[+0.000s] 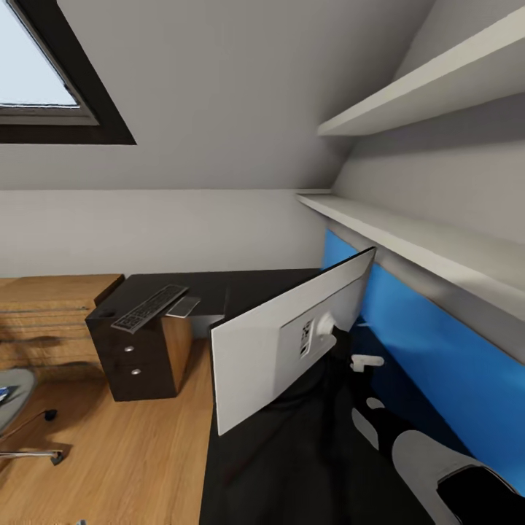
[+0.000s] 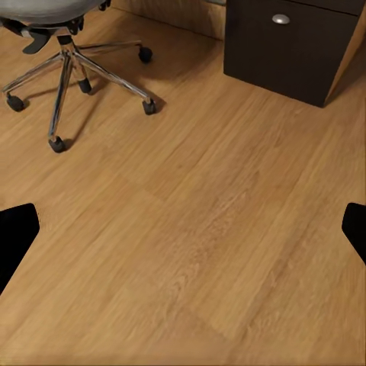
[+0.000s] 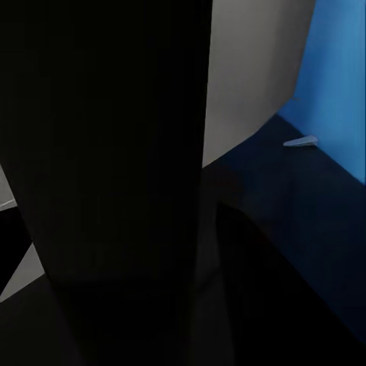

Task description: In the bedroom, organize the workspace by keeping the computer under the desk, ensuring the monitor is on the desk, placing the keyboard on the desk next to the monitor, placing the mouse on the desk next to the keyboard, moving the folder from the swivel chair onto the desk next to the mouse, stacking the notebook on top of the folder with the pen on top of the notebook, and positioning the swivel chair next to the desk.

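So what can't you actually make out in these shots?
- Monitor: head view shows its pale back, so the screen face is hidden.
- Swivel chair: left wrist view's edge cuts off the seat; chrome base shows.
- Right gripper: right wrist view is blocked by a dark close shape; open or shut unknown.
- Keyboard: keys too small to read.

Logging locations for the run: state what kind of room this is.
Probably an attic bedroom or home office: a sloped ceiling with a skylight, a black desk bearing a monitor and keyboard, and a swivel chair on wood flooring.
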`<state>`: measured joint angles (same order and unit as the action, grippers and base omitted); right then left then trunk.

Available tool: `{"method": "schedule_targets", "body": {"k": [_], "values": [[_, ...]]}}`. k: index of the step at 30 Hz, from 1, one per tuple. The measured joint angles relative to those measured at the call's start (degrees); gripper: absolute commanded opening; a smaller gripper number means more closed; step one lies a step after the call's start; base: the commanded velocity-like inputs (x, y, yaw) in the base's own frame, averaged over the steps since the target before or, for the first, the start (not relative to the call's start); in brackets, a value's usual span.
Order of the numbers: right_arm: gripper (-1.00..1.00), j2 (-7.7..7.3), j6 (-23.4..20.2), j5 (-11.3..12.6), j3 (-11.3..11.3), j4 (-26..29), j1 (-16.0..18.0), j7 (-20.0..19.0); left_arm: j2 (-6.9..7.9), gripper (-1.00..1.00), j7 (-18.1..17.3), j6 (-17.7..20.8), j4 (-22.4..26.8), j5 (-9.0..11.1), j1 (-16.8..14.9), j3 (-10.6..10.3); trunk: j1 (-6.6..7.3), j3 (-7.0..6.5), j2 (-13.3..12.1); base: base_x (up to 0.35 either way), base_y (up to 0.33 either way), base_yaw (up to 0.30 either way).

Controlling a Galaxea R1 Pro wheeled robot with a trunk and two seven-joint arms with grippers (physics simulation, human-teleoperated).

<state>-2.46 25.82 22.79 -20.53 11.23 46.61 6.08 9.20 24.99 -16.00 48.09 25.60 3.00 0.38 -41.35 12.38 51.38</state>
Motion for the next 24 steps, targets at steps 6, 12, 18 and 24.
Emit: {"method": "schedule_targets", "body": {"k": [6,12,18,24], "values": [[-1.00,0.36,0.0,0.0,0.1,0.0,0.0,0.0,0.00,1.00,0.0,0.0,0.0,0.0,0.0,0.0,0.02,0.05,0.0,0.167,0.000,0.039],[-1.00,1.44,-0.2,-0.5,-0.2,0.3,-0.1,-0.1,0.01,1.00,0.0,0.0,0.0,0.0,0.0,0.0,0.01,0.06,0.0,0.186,0.000,0.005],[-1.00,1.44,-0.2,-0.6,0.0,0.4,-0.1,-0.1,0.00,1.00,0.0,-0.2,0.1,-0.1,0.0,0.0,0.00,0.06,0.0,0.020,0.000,0.000],[-1.00,1.47,-0.3,-0.8,0.0,0.4,-0.1,-0.2,0.00,1.00,0.0,-0.2,0.1,-0.1,0.0,0.0,0.02,0.06,0.0,0.121,-0.030,0.000]]}}
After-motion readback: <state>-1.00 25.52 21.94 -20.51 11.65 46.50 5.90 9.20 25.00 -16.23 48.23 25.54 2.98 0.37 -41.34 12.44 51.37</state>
